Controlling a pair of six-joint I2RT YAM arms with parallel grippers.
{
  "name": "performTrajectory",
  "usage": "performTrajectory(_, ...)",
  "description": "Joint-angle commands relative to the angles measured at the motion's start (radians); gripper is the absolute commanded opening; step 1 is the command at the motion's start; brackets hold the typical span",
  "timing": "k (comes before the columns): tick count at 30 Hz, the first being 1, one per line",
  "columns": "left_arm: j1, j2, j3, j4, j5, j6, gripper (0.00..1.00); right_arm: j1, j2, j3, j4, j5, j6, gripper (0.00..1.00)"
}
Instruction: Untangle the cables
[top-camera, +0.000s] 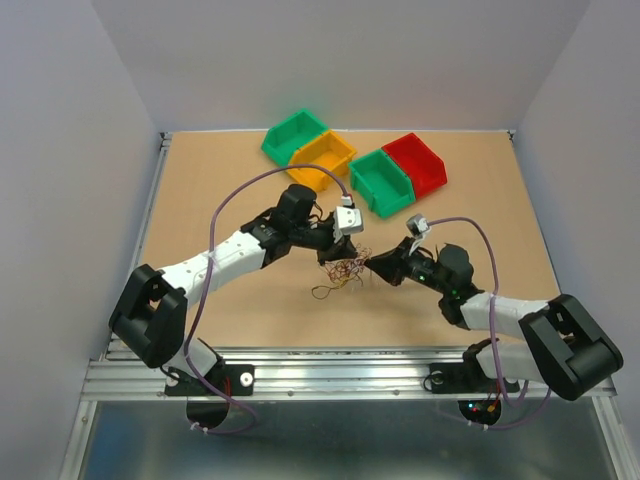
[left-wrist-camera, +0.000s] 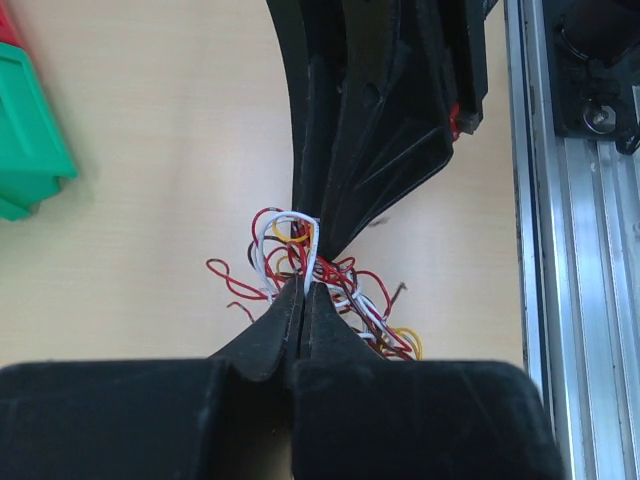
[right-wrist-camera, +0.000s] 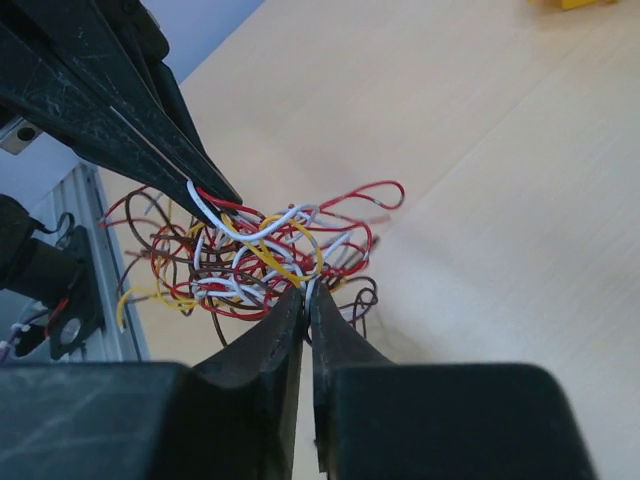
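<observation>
Cables in a small tangle of red, yellow, white and dark brown strands, held up over the tan table a little nearer than its middle, caught between two gripper tips.

Nearest, along the table's near edge: aluminium rail, both arm bases bolted to it.

Next, left gripper reaching in from the left, fingers pressed flat together with no gap, pinching a white loop and red strands at the tangle's left side. Right gripper coming in from the right, likewise clamped tight, white and dark strands trapped at its tip. Tips of both nearly meeting over the bundle, each black finger pair hiding part of the knot from the other wrist camera. Loose curls spilling out toward the near left, one dark loop hanging in the air just beside the bundle. Thick purple cable arching over each arm, well clear of the tangle.

Farther off, four plastic bins in two touching pairs: green bin against orange bin, then to the right a second green bin against red bin.

Beyond and at both sides, plain pale walls boxing in the table.
</observation>
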Motion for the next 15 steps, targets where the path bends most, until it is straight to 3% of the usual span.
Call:
performTrajectory(1, -0.002, -0.023, 0.049, 0.022, -0.022, -0.003, 0.0, 0.012, -0.027, 0.043, 0.057, 0.076, -0.005, 0.04)
performTrajectory(5, 0.04, -0.088, 0.009, 0.132, -0.204, -0.093, 0.0, 0.012, -0.082, 0.081, -0.173, 0.304, -0.027, 0.01)
performTrajectory(10, 0.283, -0.172, -0.019, 0.238, -0.287, -0.262, 0.0, 0.012, -0.169, 0.093, -0.39, 0.615, -0.018, 0.05)
performTrajectory(15, 0.36, -0.25, -0.072, 0.322, -0.484, -0.319, 0.0, 0.012, -0.284, 0.081, -0.513, 0.74, 0.001, 0.1)
